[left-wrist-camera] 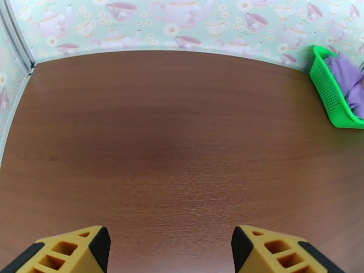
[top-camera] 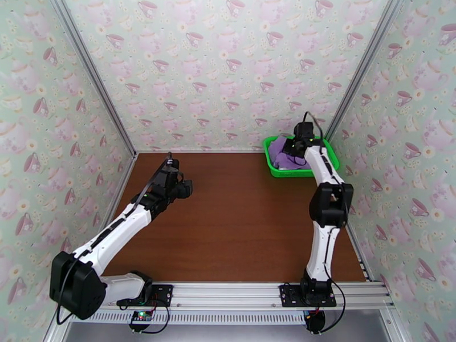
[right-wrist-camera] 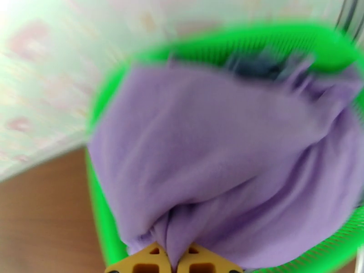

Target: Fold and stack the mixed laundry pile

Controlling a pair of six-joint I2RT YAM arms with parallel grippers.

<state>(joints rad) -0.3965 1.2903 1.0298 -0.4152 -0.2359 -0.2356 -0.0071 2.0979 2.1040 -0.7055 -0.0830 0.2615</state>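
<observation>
Right gripper point(right-wrist-camera: 175, 262): I see the jaws pinched together on a bunched fold of the purple garment point(right-wrist-camera: 218, 155). That garment lies in the green basket point(top-camera: 296, 173) at the 1 o'clock corner of the table point(top-camera: 245, 223). A blue-grey garment point(right-wrist-camera: 257, 67) peeks out at the basket's far rim. Left gripper point(left-wrist-camera: 170, 251): jaws wide apart, nothing between them, above the wood near 9 o'clock.

The mesh basket point(top-camera: 272, 167) sits in the far right corner of the table point(top-camera: 239, 223), near the back wall point(top-camera: 228, 69). The laundry pile point(top-camera: 280, 154) lies in it, the top garment point(right-wrist-camera: 218, 155) spread over the rest, a second garment point(right-wrist-camera: 257, 67) behind it at the far rim. The right gripper point(right-wrist-camera: 175, 262) is above the basket, pinching the top garment's near fold. The left gripper point(left-wrist-camera: 168, 249) hangs over the table's left side, well apart.
</observation>
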